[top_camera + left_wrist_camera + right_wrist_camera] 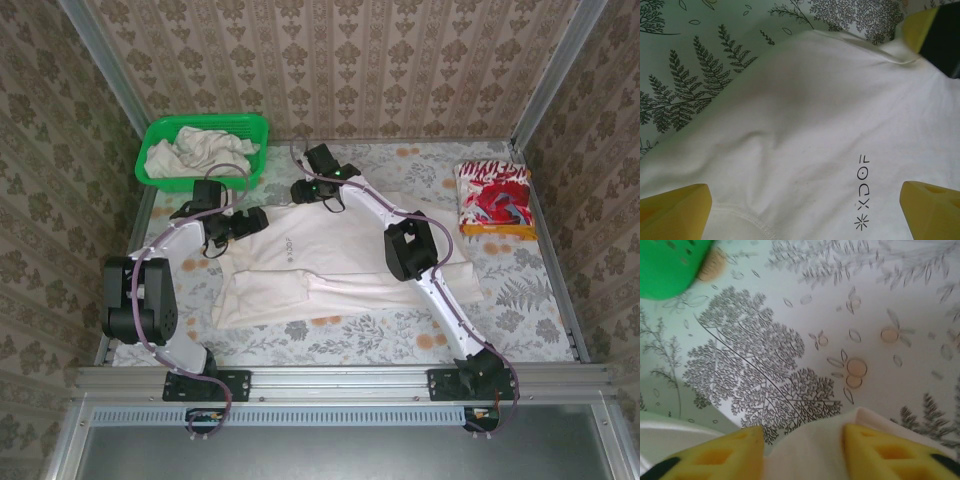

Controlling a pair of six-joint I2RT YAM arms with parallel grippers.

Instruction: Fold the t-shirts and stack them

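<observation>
An off-white t-shirt [320, 265] with a small dark chest print [862, 192] lies mid-table with its near side folded over onto it. My left gripper [250, 222] hovers over its left chest, jaws wide open [805, 210], with only cloth below. My right gripper [312, 190] is at the shirt's far edge; its yellow fingers [715, 452] stand apart astride the cloth's edge [805, 450], which lies between them. One of its fingers [935, 35] shows at the far edge in the left wrist view. A folded red-and-white t-shirt [492, 198] lies at the far right. Another crumpled off-white t-shirt [195, 150] is in the basket.
The green mesh basket [250, 128] stands at the far left corner, close to both grippers; its corner [667, 265] shows in the right wrist view. Patterned tablecloth [380, 340] lies bare in front of the shirt. Metal frame rails bound the table.
</observation>
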